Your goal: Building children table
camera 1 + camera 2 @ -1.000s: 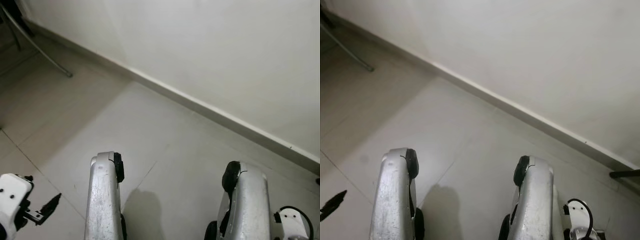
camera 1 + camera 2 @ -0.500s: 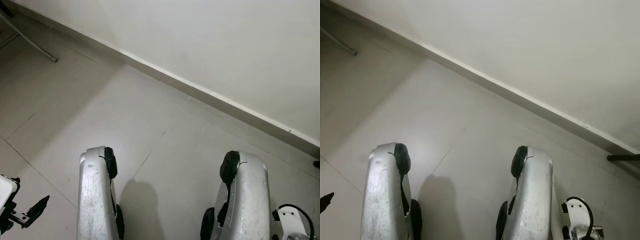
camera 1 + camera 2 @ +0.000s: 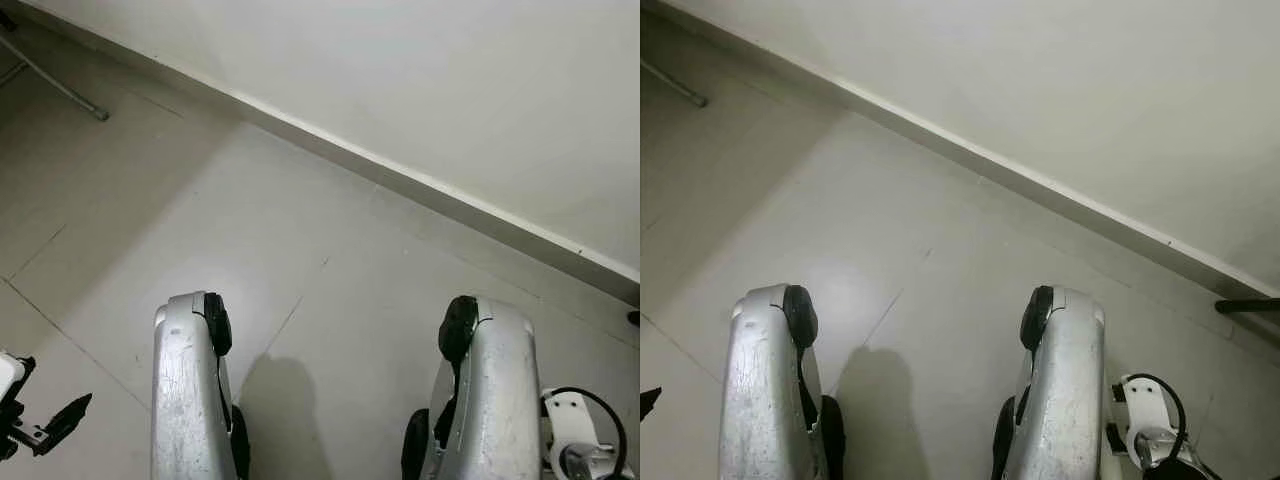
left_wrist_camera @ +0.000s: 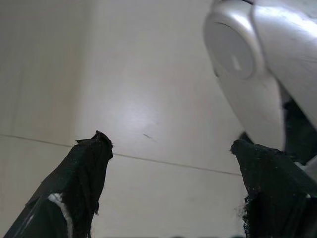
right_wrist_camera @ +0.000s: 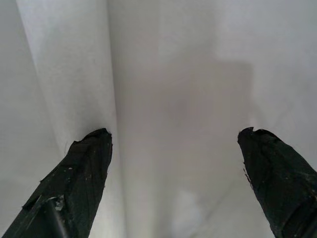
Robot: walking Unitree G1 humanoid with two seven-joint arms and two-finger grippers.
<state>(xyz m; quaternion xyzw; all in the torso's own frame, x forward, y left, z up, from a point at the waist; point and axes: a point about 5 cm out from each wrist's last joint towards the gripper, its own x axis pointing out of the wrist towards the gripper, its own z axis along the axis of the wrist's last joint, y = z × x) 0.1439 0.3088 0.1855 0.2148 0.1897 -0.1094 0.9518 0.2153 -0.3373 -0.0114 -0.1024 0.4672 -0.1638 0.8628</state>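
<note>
You are looking down at a pale tiled floor (image 3: 330,300) that meets a white wall (image 3: 450,90) along a skirting board (image 3: 400,185) running from 10 o'clock to 4 o'clock. Two silver legs, the left leg (image 3: 190,400) and the right leg (image 3: 490,400), stand at 6 o'clock. A thin metal rod (image 3: 60,88) lies at 10 o'clock, and a dark bar end (image 3: 1245,305) pokes in at 3 o'clock.

The left gripper (image 4: 171,148) hangs low at 8 o'clock, jaws spread wide and holding nothing, aimed at bare tile beside the left leg. The right gripper (image 5: 173,144) hangs at 5 o'clock, likewise wide open and empty.

No children's table part is to be seen, so you cannot yet judge which way it lies from either pair of jaws, how its long axis runs, or which arm is nearer. Likely you must turn away from the wall first.
</note>
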